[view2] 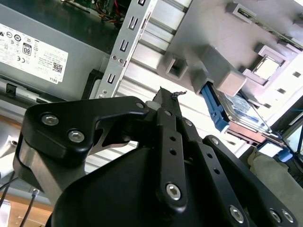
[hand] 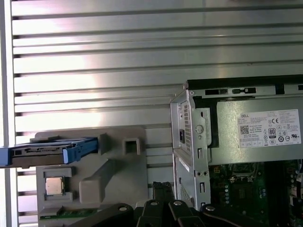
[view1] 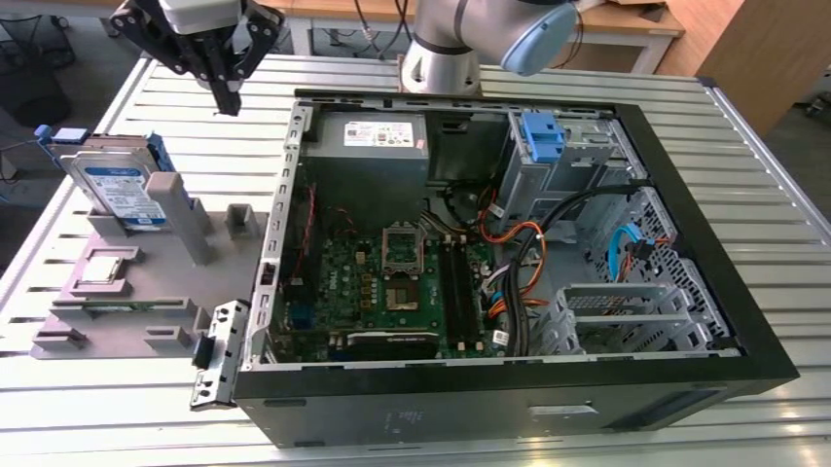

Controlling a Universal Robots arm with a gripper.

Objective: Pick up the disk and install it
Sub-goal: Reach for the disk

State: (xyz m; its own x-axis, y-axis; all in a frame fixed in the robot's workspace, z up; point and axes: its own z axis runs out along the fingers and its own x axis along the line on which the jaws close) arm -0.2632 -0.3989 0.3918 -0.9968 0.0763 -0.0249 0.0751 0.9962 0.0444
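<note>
Hand [view1: 230,101] over slatted surface [view1: 338,73], narrow: fingertips [view2: 163,96] pressed together, nothing held. In exterior view, hand sits at 1 o'clock from disk [view1: 121,185], well apart. Disk stands on edge in grey fixture [view1: 124,292], at 9 o'clock from open computer case [view1: 520,389]. Power-supply box [view1: 377,136] at case's 11 o'clock corner. In both wrist views disk [hand: 47,151] rests in fixture, untouched.

We find the disk [view1: 120,185] standing on edge in the holder [view1: 195,238] on the table [view1: 104,418], at the exterior view's left. Just beside the holder, to that view's right, lies the open computer case [view1: 454,409], with the power-supply box [view1: 377,136] in its far corner. The gripper [view1: 230,105] hangs above the table near that corner.
</note>
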